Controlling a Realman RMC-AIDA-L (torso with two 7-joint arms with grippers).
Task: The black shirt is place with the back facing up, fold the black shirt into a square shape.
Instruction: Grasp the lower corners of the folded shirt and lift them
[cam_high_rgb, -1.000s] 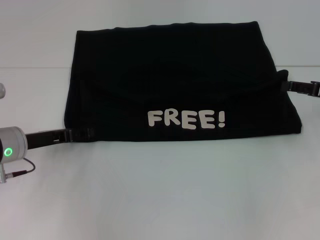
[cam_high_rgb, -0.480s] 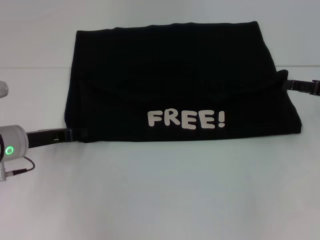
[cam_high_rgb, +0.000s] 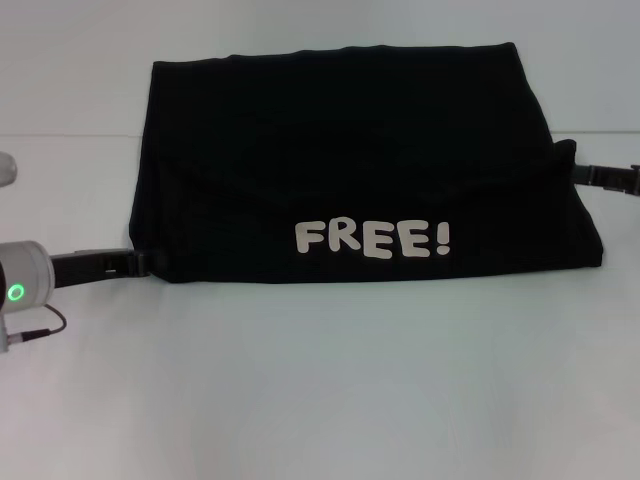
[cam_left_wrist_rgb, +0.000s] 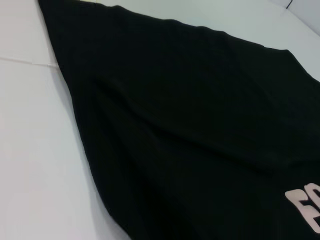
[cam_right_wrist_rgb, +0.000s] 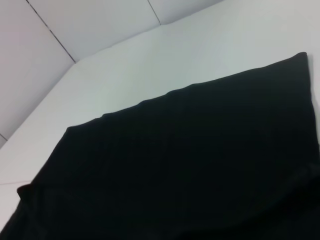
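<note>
White table (cam_high_rgb: 320, 400) carries the black shirt (cam_high_rgb: 350, 150), folded once, lettering up. I have my left gripper (cam_high_rgb: 135, 263) at its near-left corner; right gripper (cam_high_rgb: 600, 176) waits beside its right edge. Whether either is open, I cannot tell. Next fold seems due.

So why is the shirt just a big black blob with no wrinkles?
Head view: the shirt is so dark its folds barely show; only the white letters stand out. Left wrist view: faint creases catch light, letters cut off at the edge. Right wrist view: nearly flat black.
</note>
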